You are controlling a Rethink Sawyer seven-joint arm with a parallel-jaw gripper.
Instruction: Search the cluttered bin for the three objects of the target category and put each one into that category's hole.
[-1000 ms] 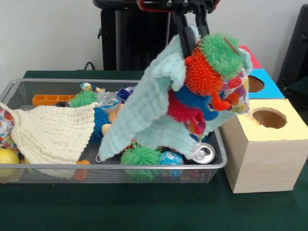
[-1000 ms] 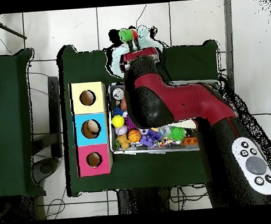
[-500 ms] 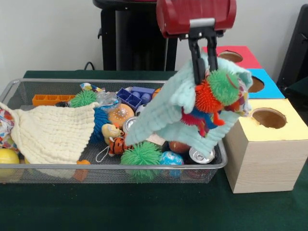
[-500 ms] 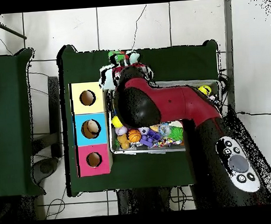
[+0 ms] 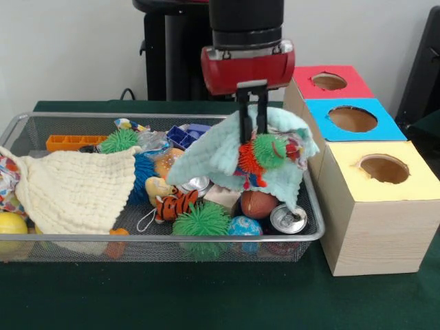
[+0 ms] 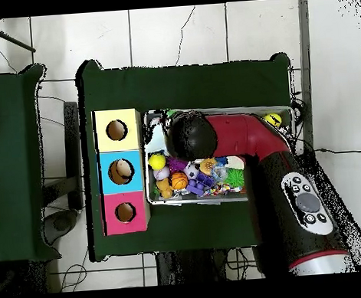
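While lower over bin [image 5: 41, 124], fingers [image 5: 251, 132] stay clamped on mint cloth [image 5: 213, 155].

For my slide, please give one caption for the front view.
Gripper holds pale green cloth and spiky toys over wire bin.

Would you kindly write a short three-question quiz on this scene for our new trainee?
1. True or false: the gripper is shut on a pale blue cloth bundled with spiky toys.
2. Which box is nearest the front camera: A red, B blue, C yellow?
3. Fill in: an opened drink ___ lies at the wire bin's front corner.

Key: 1 true. 2 C, yellow box. 3 can.
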